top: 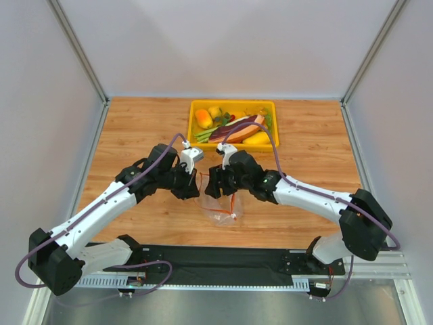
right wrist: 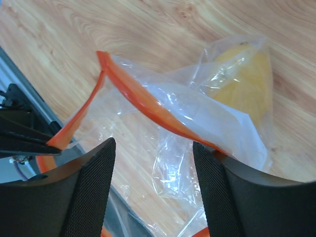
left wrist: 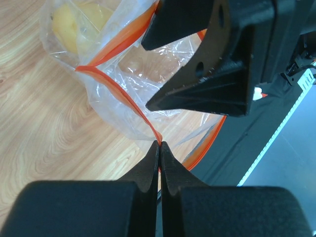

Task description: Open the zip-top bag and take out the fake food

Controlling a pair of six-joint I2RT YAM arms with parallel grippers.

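The zip-top bag (top: 223,208) is held up by its rim over the wood between both arms, its mouth pulled apart. My left gripper (left wrist: 159,144) (top: 193,191) is shut on the red-orange zip strip (left wrist: 118,96). The right gripper (right wrist: 153,143) (top: 212,191) stands open at the bag's mouth. Clear plastic lies between its fingers (right wrist: 94,182), and the other run of the strip (right wrist: 148,106) crosses just ahead of them. A small yellow fruit (right wrist: 247,84) (left wrist: 74,22) sits deep inside the bag. A maroon meat slice (top: 237,128) lies in the yellow tray (top: 196,105).
The tray at the back centre also holds orange, green and yellow toy pieces (top: 204,118). A black rail (top: 216,261) runs along the near edge, close to the bag. Grey walls enclose the table on three sides.
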